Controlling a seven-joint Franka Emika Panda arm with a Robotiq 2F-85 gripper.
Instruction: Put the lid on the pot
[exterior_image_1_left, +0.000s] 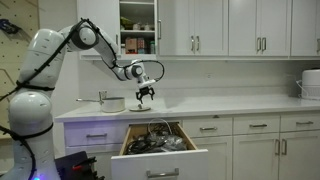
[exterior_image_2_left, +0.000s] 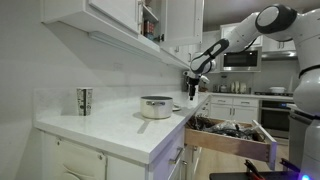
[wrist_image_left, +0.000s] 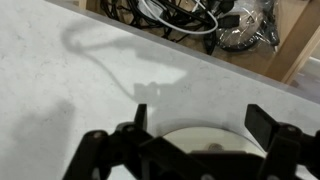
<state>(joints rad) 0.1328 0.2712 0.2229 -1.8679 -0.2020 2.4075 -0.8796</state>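
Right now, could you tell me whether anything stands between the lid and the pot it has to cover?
Nothing visible does. The lid sits between the fingers in the wrist view, and in both exterior views only bare countertop lies between them and the pot. The open drawer sits lower.

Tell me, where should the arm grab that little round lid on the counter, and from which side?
Probably from straight above: the lid seems to lie flat on the counter, too low to reach sideways. The open gripper hangs over it, so pinch the small knob at its centre.
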